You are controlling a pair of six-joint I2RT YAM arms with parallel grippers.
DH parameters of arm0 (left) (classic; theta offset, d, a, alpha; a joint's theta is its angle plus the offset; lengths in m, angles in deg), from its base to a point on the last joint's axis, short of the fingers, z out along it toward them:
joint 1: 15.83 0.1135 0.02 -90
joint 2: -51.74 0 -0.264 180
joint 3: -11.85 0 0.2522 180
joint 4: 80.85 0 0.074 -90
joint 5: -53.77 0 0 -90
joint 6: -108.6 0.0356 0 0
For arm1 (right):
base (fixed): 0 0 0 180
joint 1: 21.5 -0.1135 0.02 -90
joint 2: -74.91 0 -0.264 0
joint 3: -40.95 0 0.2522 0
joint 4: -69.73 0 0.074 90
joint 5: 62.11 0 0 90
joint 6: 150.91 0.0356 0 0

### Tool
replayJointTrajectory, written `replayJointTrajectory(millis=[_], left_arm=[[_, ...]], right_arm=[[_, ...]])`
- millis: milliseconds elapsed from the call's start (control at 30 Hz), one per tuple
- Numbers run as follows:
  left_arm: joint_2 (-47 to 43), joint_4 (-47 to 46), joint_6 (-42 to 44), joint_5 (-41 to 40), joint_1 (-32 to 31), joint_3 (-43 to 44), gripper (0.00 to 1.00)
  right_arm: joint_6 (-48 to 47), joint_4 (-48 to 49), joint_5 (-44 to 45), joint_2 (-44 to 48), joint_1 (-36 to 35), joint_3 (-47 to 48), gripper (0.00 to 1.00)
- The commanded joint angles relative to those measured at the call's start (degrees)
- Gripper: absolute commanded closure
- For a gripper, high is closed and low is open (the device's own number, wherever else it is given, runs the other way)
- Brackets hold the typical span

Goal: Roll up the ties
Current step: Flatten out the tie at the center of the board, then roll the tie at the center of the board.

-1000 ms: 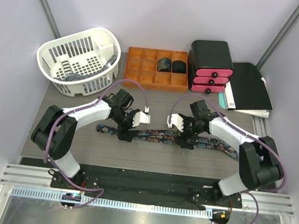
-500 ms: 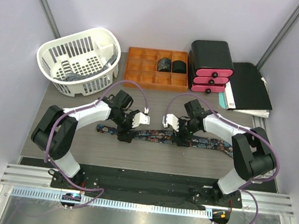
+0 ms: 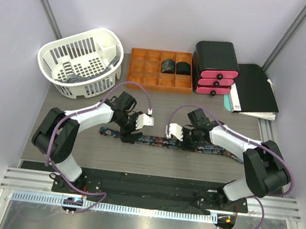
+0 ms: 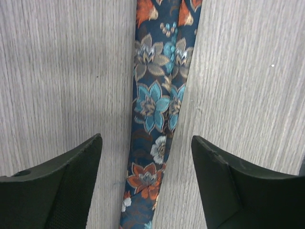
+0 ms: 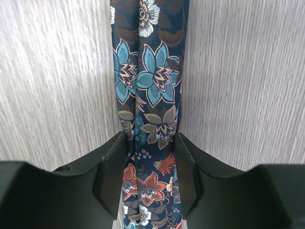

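One tie (image 3: 158, 141), dark navy with orange, blue and white flowers, lies flat and stretched left to right across the table. My left gripper (image 3: 130, 134) is down over its left part, open, with the tie (image 4: 155, 100) running between the fingers (image 4: 71, 181) and a gap on each side. My right gripper (image 3: 188, 142) is on its right part. There the pads (image 5: 112, 171) press against both edges of the tie (image 5: 150, 76), which is slightly bunched. Two rolled ties (image 3: 175, 67) sit in the orange tray.
A white basket (image 3: 78, 63) stands at the back left. The orange compartment tray (image 3: 144, 75) is at the back centre. A black and pink drawer box (image 3: 216, 66) and a black folder (image 3: 257, 88) are at the back right. Purple cables arc over both arms.
The right gripper has gone from wide open to closed against the tie's edges. The left gripper has narrowed a little but stays open. The tie still lies flat.
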Motion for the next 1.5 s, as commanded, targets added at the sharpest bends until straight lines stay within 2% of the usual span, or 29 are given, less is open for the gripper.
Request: replayJointTrajectory(millis=[0, 100, 233, 400, 567, 600, 633, 700, 800, 867, 933, 967, 1033, 1067, 1100, 1167, 1200, 1300, 1467], left_arm=[[-0.72, 0.35, -0.12, -1.57, 0.71, 0.8, 0.27], [-2.3, 2.2, -0.03, -1.83, 3.51, 0.98, 0.3], [-4.41, 7.46, 4.53, -2.88, 9.57, 0.63, 0.33], [-6.7, 14.14, 14.02, -4.64, 15.29, -1.82, 0.38], [-8.37, 15.82, 17.98, -6.31, 19.86, -4.29, 0.36], [-8.55, 15.82, 18.77, -5.79, 20.74, -4.81, 0.35], [-8.72, 16.08, 19.48, -5.35, 22.66, -4.91, 0.34], [-9.25, 16.44, 20.71, -3.86, 24.87, -5.26, 0.32], [-11.09, 16.35, 21.85, -1.84, 26.37, -6.13, 0.29], [-12.06, 15.3, 22.56, -0.17, 26.55, -6.84, 0.29], [-12.85, 14.42, 23.0, 0.97, 26.64, -7.8, 0.28], [-13.03, 13.63, 22.91, 1.16, 26.64, -8.15, 0.28], [-13.03, 12.93, 22.91, 1.86, 27.16, -8.86, 0.29], [-12.94, 11.62, 22.83, 2.3, 27.25, -9.21, 0.29], [-12.94, 10.82, 22.74, 2.47, 27.52, -9.91, 0.3], [-13.38, 7.67, 21.86, 3.43, 28.13, -11.4, 0.31], [-13.64, 6.87, 21.68, 3.79, 28.74, -11.76, 0.32], [-14.35, 5.28, 21.07, 4.85, 29.1, -13.16, 0.32], [-16.1, 2.91, 20.28, 5.03, 29.27, -15.88, 0.32]], right_arm=[[0.47, 3.37, 3.41, 0.81, -0.25, -0.89, 0.52], [0.47, 7.23, 6.03, 0.38, -0.25, -2.12, 0.53], [0.38, 9.71, 8.6, -2.43, -0.17, -1.6, 0.55], [0.12, 9.27, 7.55, -0.25, -0.25, -2.21, 0.54], [2.39, 5.58, 5.01, 3.96, -0.25, -0.2, 0.4], [3.27, 4.97, 4.47, 4.5, -0.25, 0.5, 0.36], [5.37, 3.57, 3.69, 5.2, -0.25, 1.29, 0.26], [7.66, 2.33, 0.61, 6.69, -0.25, 4.28, 0.15], [16.61, 1.62, -5.44, 6.88, -0.25, 9.29, 0.05], [25.39, 2.67, -11.14, 5.48, -0.34, 13.58, 0.04], [33.3, 7.21, -14.32, 2.06, -0.43, 16.05, 0.09], [42.3, 9.16, -15.65, 0.65, -1.04, 18.33, 0.12], [52.36, 16.42, -17.94, -4.08, -2.27, 20.28, 0.26], [61.46, 19.08, -18.64, -5.68, -3.06, 21.68, 0.32], [66.95, 21.9, -19.26, -7.34, -4.89, 22.13, 0.42], [79.49, 31.38, -19.26, -11.65, -7.1, 22.57, 0.52], [82.35, 33.5, -19.44, -13.06, -9.28, 22.92, 0.59], [90.52, 37.03, -19.18, -19.65, -12.11, 25.29, 0.68], [99.86, 45.29, -16.98, -27.22, -15.37, 25.56, 0.76]])
